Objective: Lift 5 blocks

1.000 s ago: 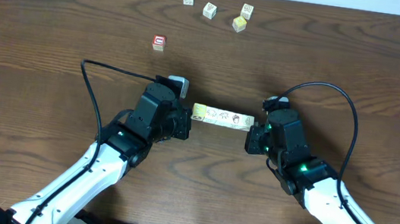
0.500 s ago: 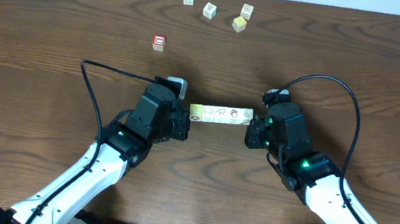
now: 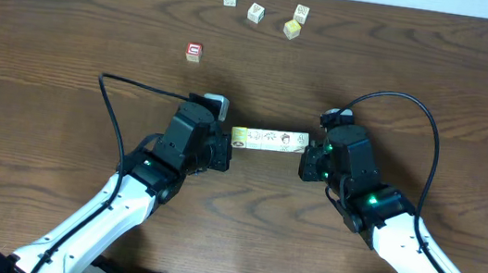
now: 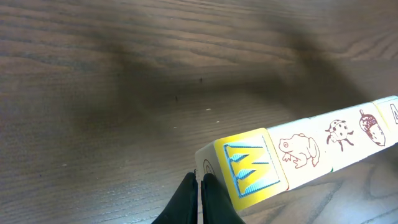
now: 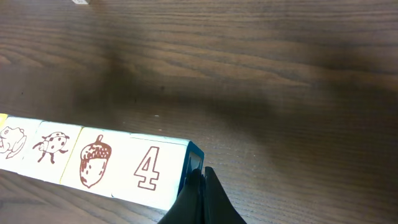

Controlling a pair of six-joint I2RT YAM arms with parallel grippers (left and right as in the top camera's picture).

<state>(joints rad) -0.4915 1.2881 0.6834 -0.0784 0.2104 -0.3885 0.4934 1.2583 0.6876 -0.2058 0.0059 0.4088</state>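
Jaws clenched on both arms, nothing pinched between the fingers. Closed tips pushed against the two ends of the row of blocks [image 3: 269, 140] instead.

Overhead: left jaws at the row's left end, right jaws at its right end, row squeezed between them, lying roughly left-right above mid-tabletop [image 3: 48, 57]. Four loose cubes [image 3: 256, 12] near the far edge, well apart from the row. Red-faced cube [image 3: 194, 51] alone, between those and the left arm.

Left wrist: closed fingertips [image 4: 189, 199] against the end of the yellow block [image 4: 252, 169] with its blue zigzag mark. Frog block [image 4: 298, 151], ladybird block [image 4: 339, 134] and acorn block [image 4: 372, 124] next in line, face to face. Dark shadow on the wood behind the row; the row is clear of the tabletop.

Right wrist: closed fingertips [image 5: 205, 199] against the teal end face of the "4" block [image 5: 149, 169]. Acorn, ladybird and frog beyond it, touching in line.
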